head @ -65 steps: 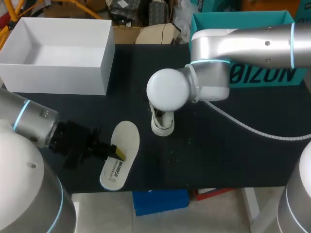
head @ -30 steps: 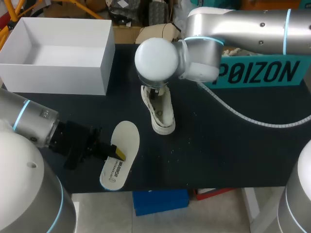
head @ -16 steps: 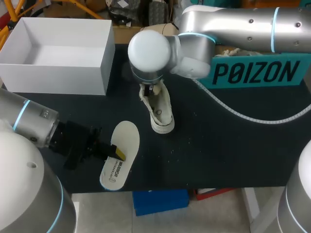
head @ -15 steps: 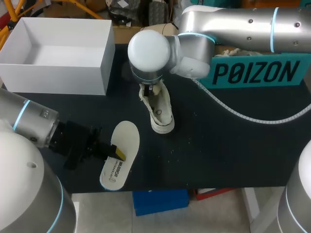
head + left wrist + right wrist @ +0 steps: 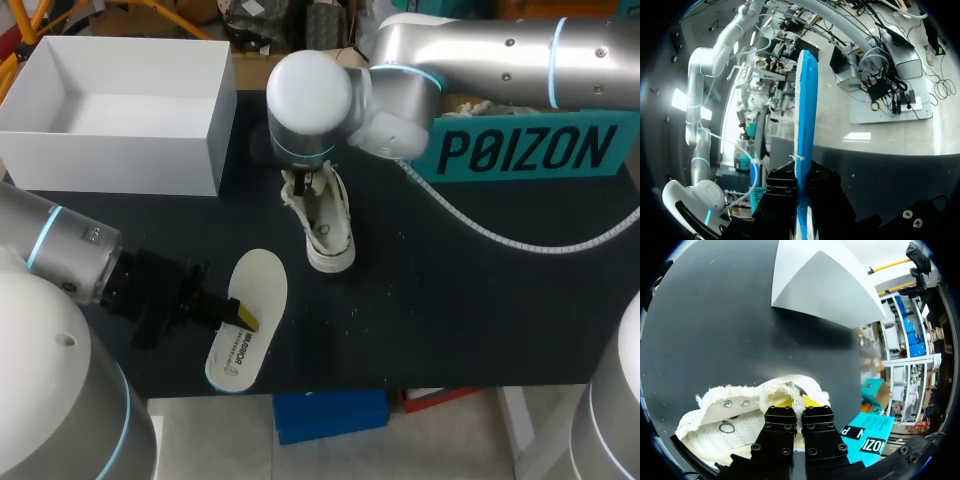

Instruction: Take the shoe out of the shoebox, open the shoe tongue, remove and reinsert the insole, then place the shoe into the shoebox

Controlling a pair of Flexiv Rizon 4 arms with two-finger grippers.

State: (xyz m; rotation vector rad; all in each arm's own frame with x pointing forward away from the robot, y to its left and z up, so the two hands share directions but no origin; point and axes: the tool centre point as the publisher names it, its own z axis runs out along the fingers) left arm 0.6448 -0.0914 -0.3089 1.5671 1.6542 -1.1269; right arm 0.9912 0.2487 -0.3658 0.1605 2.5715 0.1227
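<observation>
One insole (image 5: 250,300) is nearest, at seven o'clock from the shoe (image 5: 330,235), its edge clamped in the left gripper (image 5: 240,314). The one shoe stands mid-table, heel toward me, with the right gripper (image 5: 795,404) pinching its frayed upper. One open white shoebox (image 5: 120,165) sits farthest, at ten o'clock.

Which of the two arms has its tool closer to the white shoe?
Right. The right tool pinches the tongue of the shoe; the left tool holds the insole, apart from the shoe.
</observation>
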